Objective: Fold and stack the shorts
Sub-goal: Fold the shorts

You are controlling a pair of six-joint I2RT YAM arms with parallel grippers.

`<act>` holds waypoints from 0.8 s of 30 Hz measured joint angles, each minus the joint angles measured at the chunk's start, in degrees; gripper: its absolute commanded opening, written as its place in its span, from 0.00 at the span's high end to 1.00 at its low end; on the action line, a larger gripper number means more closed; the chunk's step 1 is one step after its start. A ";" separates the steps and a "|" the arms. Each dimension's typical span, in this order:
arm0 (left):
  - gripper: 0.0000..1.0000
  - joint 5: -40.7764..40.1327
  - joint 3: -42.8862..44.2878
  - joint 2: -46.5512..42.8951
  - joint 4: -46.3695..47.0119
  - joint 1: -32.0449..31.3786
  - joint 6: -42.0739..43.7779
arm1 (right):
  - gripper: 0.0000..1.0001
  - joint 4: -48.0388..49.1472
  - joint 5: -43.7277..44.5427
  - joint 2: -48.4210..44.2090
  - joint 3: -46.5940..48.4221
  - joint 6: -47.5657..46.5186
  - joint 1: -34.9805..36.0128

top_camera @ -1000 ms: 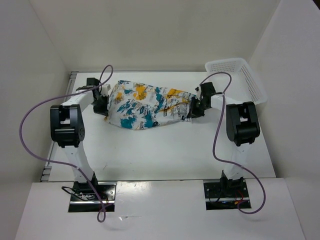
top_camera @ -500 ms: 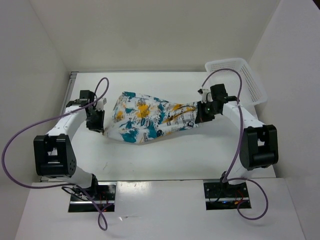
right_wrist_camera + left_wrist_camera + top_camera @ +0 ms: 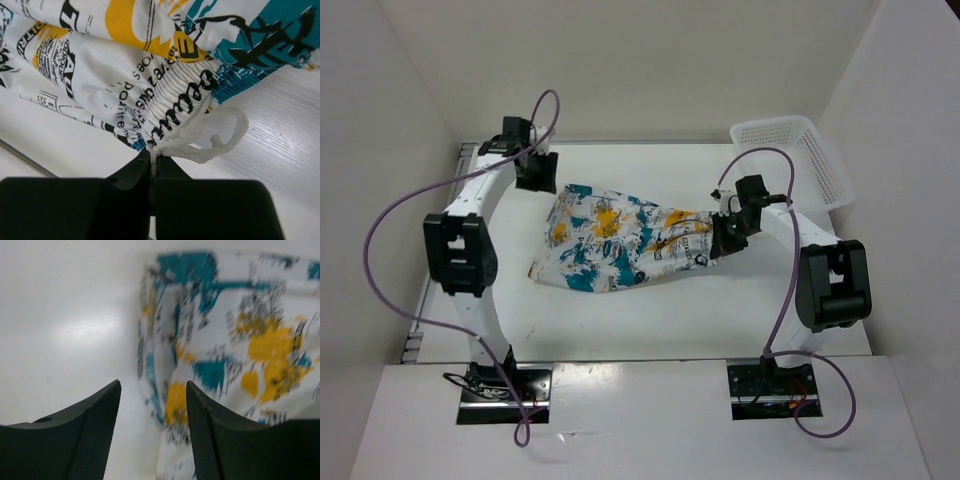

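Observation:
The shorts (image 3: 620,240) lie bunched and folded across the middle of the table, white with teal, yellow and black print. My left gripper (image 3: 537,180) hovers by their far left corner, apart from the fabric. In the left wrist view this gripper (image 3: 153,385) is open, nothing between its fingers, with the blurred shorts (image 3: 225,340) below and to the right. My right gripper (image 3: 718,238) is at the shorts' right end. In the right wrist view it (image 3: 152,157) is shut on the gathered waistband of the shorts (image 3: 125,90), where the white drawstring (image 3: 220,142) loops out.
A white lattice basket (image 3: 820,160) stands at the back right corner, close behind the right arm. White walls enclose the table on three sides. Purple cables arc above both arms.
My left gripper has opened, let go of the shorts' left end and moved to the far left. The shorts have dropped flatter. The right gripper stays shut on the waistband.

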 measured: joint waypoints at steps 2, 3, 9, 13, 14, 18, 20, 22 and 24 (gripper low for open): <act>0.37 0.02 7.04 6.36 1.57 -2.56 -0.02 | 1.00 -0.24 -0.04 0.42 0.02 -0.35 0.00; 0.37 -0.04 9.79 9.49 2.05 -3.91 0.00 | 1.00 -0.33 -0.09 0.61 0.02 -0.52 0.00; 0.34 -1.36 18.25 23.19 1.11 -8.41 0.02 | 1.00 -0.61 -0.24 1.88 0.07 -1.01 0.00; 0.36 -2.80 21.62 27.69 -0.04 -8.07 -0.04 | 1.00 -0.85 -0.28 2.80 0.07 -1.03 0.00; 0.39 -3.10 22.21 27.80 -0.33 -7.87 -0.02 | 1.00 -0.85 -0.31 2.97 0.07 -1.05 0.00; 0.74 -3.39 23.19 27.78 -0.37 -7.39 0.00 | 1.00 -0.90 -0.31 3.34 0.09 -1.03 0.00; 0.88 -3.23 23.19 27.78 -0.76 -7.21 0.07 | 1.00 -0.90 -0.31 3.41 0.09 -1.05 0.00; 0.98 -2.99 23.19 27.78 -0.98 -7.17 0.00 | 1.00 -0.92 -0.31 3.45 0.09 -1.05 0.00; 1.00 -2.56 23.19 27.78 -0.96 -7.17 0.00 | 1.00 -0.92 -0.31 3.50 0.09 -1.05 0.00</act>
